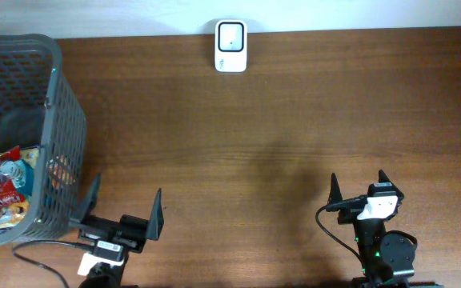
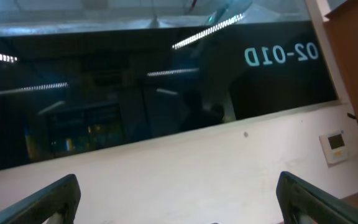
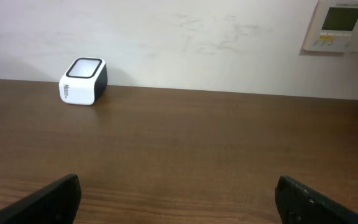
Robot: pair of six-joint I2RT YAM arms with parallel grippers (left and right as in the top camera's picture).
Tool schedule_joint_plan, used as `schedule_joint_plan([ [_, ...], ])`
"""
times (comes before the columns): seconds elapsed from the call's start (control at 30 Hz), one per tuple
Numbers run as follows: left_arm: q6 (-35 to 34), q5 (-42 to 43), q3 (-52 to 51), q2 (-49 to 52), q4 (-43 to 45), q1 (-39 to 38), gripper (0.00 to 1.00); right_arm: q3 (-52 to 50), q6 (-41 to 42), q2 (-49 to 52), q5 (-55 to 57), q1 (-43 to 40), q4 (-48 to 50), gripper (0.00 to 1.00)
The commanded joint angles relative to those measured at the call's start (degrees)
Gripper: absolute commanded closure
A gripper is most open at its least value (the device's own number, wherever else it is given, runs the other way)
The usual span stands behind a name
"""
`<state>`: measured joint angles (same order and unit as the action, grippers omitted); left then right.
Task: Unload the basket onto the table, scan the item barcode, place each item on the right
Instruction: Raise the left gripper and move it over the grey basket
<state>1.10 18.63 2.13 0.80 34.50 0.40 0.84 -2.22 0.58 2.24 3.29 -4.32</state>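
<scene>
The table is seen from above as a wide stretch of brown wood, its far edge met by a pale wall. The scanner, small and white, is set at that far edge near the middle, its face turned upward. A grey mesh basket is stood at the left edge, partly cut off by the frame. The items, red and blue snack packets, are heaped at its bottom. The left gripper is held at the near edge just right of the basket, with one finger close to the basket's wall; whether it touches cannot be told. Its jaws are spread wide, with nothing between them. The right gripper is held at the near edge on the right, well apart from the left, its jaws likewise spread and empty. Between both grippers and the scanner a broad run of wood is laid open. In the left wrist view a dark window is framed above the wall.
</scene>
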Motion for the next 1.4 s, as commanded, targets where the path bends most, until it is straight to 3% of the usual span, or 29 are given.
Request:
schedule_joint_plan([
  [0.0, 1.1, -0.4, 11.4, 4.7, -8.7, -0.2, 0.01, -0.5, -0.3, -0.4, -0.1, -0.4, -0.2, 0.01],
  [0.13, 2.2, -3.1, 29.7, 18.4, -29.8, -0.2, 0.01, -0.5, -0.3, -0.4, -0.1, -0.4, -0.2, 0.02],
  [0.23, 2.2, 6.0, 35.0, 24.6, -29.1, -0.2, 0.01, -0.5, -0.3, -0.4, -0.1, -0.4, -0.2, 0.02],
  [0.4, 2.2, 6.2, 36.1, 25.4, -27.7, -0.2, 0.01, -0.5, -0.3, -0.4, -0.1, -0.4, -0.2, 0.02],
  [0.47, 2.1, 5.5, 40.5, 27.0, -31.0, -0.2, 0.01, -0.5, -0.3, -0.4, -0.1, -0.4, -0.2, 0.02],
  [0.6, 2.9, 3.5, 63.7, 41.6, -56.5, -0.2, 0.01, -0.5, -0.3, -0.4, -0.1, -0.4, -0.2, 0.02],
  [0.67, 2.9, 9.7, 73.5, 50.2, -68.3, -0.2, 0.01, -0.5, -0.3, -0.4, -0.1, -0.4, -0.2, 0.01],
  [0.73, 2.9, 11.4, 76.6, 55.1, -71.8, -0.2, 0.01, -0.5, -0.3, -0.4, -0.1, -0.4, -0.2, 0.02],
  [0.83, 2.8, 11.2, 77.1, 58.8, -69.9, -0.2, 0.01, -0.5, -0.3, -0.4, -0.1, -0.4, -0.2, 0.02],
  [0.97, -4.0, -2.4, 88.4, 66.7, -78.0, -0.1, 0.01, -0.5, -0.3, -0.4, -0.1, -0.4, -0.2, 0.02],
  [1.07, -4.1, -4.2, 99.4, 75.3, -88.7, -0.1, 0.01, -0.5, -0.3, -0.4, -0.1, -0.4, -0.2, 0.02],
  [1.2, -4.1, 2.4, 101.9, 77.4, -91.4, -0.1, 0.01, -0.5, -0.3, -0.4, -0.1, -0.4, -0.2, 0.02],
  [1.27, -4.1, 0.4, 101.9, 77.3, -91.2, -0.1, 0.01, -0.5, -0.3, -0.4, -0.1, -0.4, -0.2, 0.02],
  [1.37, -11.9, -13.3, 103.5, 77.3, -93.8, -0.1, 0.01, -0.5, -0.3, -0.4, -0.1, -0.4, -0.2, 0.02],
])
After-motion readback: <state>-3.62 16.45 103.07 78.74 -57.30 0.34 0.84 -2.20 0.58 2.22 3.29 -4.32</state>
